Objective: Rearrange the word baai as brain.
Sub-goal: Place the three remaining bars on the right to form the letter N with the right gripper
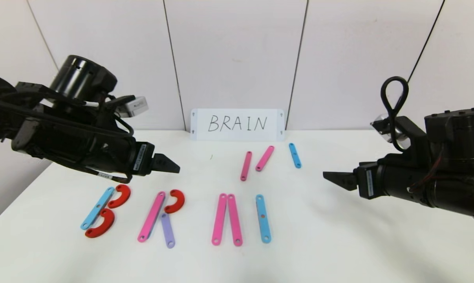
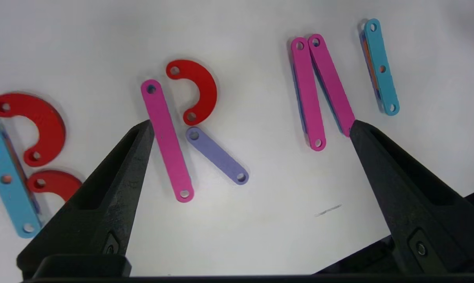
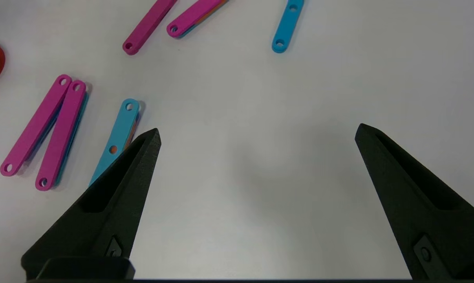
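Word brai (image 1: pixel 174 214) | lies flat on bench (image 1: pixel 339 243), near edge, long axis left-right, strips mostly pointing front-to-back | left hand (image 1: pixel 167 164) wide, above letters | right hand (image 1: pixel 335 180) wide, empty.

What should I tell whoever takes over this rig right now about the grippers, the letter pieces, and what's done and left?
Left gripper: open, empty, hovering above the R.
Right gripper: open, empty, over bare table at the right.
Front row: B, R, two pink strips as an A without crossbar, blue strip as I.
Spare strips behind: two pink, one blue, below the BRAIN card.
Done: B, R, I, rough A.
Left: build N to the right of the I from the spares.
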